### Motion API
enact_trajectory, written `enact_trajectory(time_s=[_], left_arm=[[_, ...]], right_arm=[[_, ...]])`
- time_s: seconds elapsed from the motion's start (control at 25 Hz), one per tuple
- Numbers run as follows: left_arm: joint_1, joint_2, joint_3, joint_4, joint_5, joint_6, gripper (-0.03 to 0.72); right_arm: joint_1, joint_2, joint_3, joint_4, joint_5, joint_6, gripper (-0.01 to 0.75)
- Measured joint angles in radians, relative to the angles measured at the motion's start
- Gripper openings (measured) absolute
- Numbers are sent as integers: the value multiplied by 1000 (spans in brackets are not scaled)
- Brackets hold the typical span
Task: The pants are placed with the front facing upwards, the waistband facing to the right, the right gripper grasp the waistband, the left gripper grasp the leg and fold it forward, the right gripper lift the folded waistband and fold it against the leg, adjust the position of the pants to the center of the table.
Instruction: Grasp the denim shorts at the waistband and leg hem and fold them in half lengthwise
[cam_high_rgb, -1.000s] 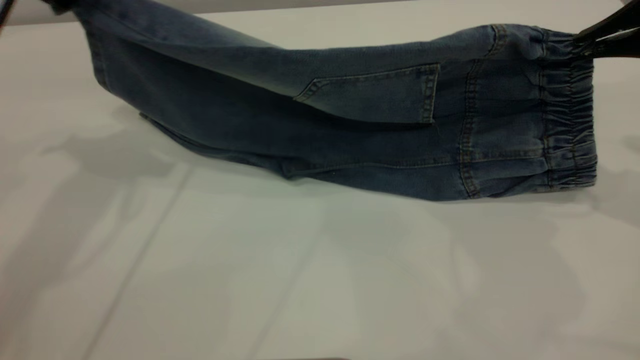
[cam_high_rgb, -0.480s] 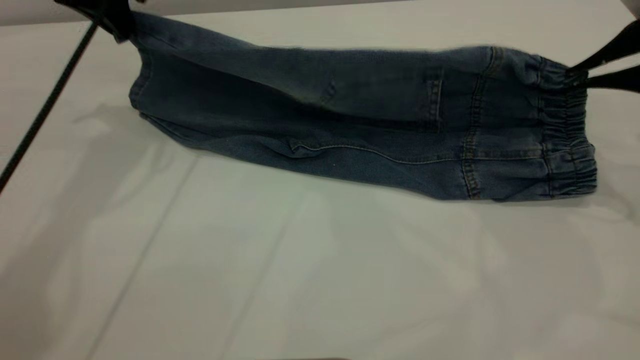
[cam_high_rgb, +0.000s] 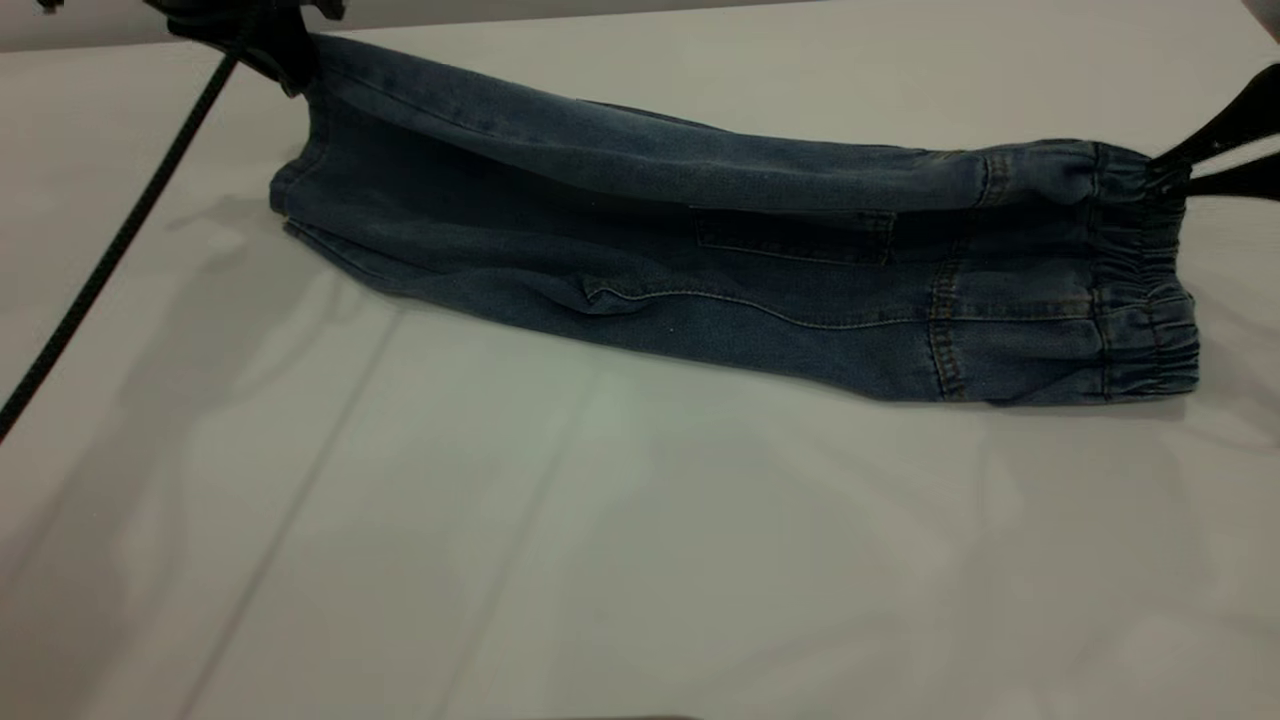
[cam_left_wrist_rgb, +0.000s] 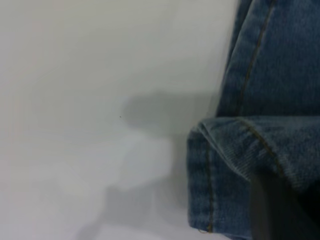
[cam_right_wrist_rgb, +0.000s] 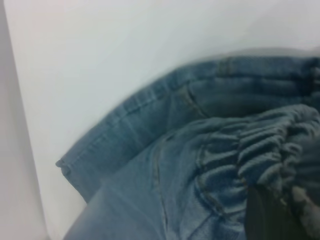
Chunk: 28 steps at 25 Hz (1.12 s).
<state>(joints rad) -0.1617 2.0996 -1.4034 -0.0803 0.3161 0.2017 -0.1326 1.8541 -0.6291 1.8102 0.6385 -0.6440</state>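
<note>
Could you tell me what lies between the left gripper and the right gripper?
Only the pants, stretched between the left gripper and the right gripper, per the exterior view.

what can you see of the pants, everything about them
The pants are faded blue denim with tan stitching, an elastic gathered waistband and a patch pocket. They lie lengthwise on the white table, the far layer raised. The left gripper pinches the leg hem, the right gripper the waistband.

Open table in front, pants across the back

The table (cam_high_rgb: 600, 550) lies bare on the near side; the pants (cam_high_rgb: 700, 270) span the far side; a cable (cam_high_rgb: 110, 250) slants across the left.
</note>
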Motion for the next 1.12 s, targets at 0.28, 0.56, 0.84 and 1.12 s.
enact_trajectory(time_s=[0.28, 0.56, 0.84, 1.12], left_arm=[[0, 32, -18, -1, -11, -16, 56], [0, 72, -80, -1, -3, -40, 119], [0, 75, -81, -1, -3, -41, 325], [0, 75, -81, -1, -3, -61, 414]], right_arm=[[0, 13, -31, 0, -32, 99, 50], [0, 51, -37, 1, -58, 145, 56], [0, 51, -68, 2, -83, 129, 88], [0, 52, -108, 2, -84, 98, 274]])
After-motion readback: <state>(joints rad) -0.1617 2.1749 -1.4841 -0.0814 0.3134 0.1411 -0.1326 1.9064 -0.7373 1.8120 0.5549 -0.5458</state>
